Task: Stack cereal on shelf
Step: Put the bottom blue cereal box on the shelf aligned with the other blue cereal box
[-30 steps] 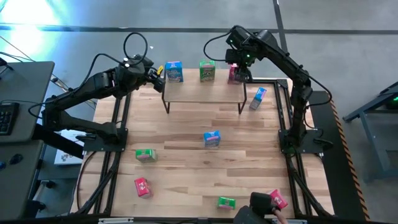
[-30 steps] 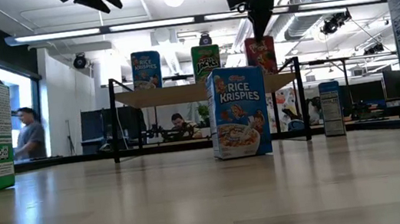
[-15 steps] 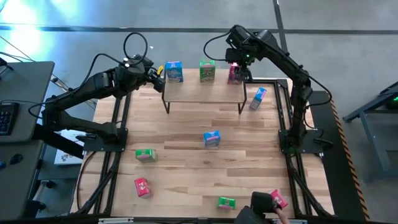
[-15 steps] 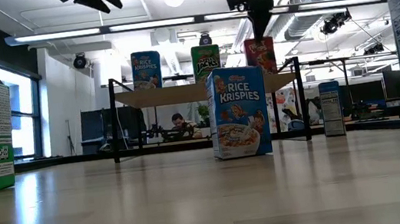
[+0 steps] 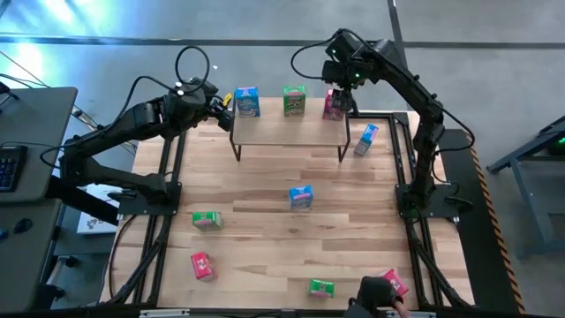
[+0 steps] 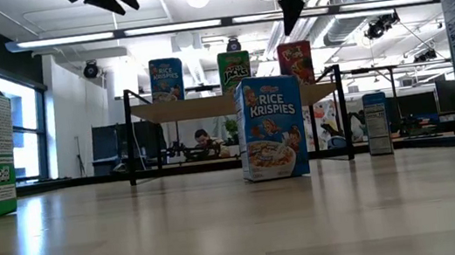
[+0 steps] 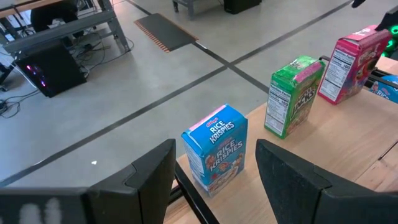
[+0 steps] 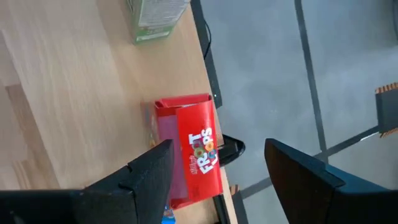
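Three cereal boxes stand upright on the far edge of the shelf [image 5: 290,131]: a blue one [image 5: 248,102], a green one [image 5: 294,100] and a red one [image 5: 334,103]. My right gripper [image 6: 291,24] hangs open just above the red box [image 8: 189,158], pointing steeply down, clear of its top. My left gripper [image 5: 225,100] stays open in the air off the shelf's left end, facing the blue box [image 7: 214,149] without touching it.
More boxes stand or lie on the table: blue [image 5: 301,197] at the centre, blue [image 5: 366,139] by the shelf's right legs, green [image 5: 207,219], red [image 5: 202,265], green [image 5: 320,287] and red [image 5: 395,283] near the front. A person's hand [image 5: 378,291] reaches in beside that last one.
My right gripper has risen from the top of the red box and now hangs clear above it. The red box stays standing on the shelf.
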Robot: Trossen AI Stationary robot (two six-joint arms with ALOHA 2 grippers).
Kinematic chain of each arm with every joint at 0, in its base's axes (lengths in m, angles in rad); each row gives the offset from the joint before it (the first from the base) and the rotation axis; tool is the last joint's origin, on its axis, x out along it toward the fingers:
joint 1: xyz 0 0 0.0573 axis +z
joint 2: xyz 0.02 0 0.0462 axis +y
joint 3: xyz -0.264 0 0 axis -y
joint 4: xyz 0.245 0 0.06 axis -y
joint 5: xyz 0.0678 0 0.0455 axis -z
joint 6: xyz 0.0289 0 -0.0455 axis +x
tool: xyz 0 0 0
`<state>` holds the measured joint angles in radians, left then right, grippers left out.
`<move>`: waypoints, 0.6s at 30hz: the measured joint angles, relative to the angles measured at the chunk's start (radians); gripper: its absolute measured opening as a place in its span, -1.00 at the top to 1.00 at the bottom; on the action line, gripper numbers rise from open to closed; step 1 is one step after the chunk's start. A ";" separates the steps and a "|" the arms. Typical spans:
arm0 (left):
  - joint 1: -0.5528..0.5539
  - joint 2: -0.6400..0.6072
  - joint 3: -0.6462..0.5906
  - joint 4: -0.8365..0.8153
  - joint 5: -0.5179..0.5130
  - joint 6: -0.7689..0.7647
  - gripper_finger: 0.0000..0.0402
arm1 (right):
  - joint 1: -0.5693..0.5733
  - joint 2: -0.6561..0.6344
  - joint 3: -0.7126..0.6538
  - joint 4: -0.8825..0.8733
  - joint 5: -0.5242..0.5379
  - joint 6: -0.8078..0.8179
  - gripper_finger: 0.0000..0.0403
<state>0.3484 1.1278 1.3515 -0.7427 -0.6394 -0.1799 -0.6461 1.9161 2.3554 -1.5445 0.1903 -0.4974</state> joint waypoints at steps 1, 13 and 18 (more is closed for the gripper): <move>0.000 0.000 0.000 0.000 0.000 0.000 -0.06 | 0.005 -0.005 0.000 -0.002 0.000 0.001 -0.21; 0.000 0.000 0.000 0.000 0.003 0.000 -0.06 | 0.088 -0.068 0.000 -0.004 0.042 0.109 -0.21; 0.000 0.000 0.000 0.000 0.003 0.000 -0.06 | 0.131 -0.094 0.000 -0.006 0.043 0.176 -0.21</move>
<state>0.3481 1.1278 1.3514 -0.7429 -0.6365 -0.1799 -0.5154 1.8217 2.3554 -1.5505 0.2329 -0.3210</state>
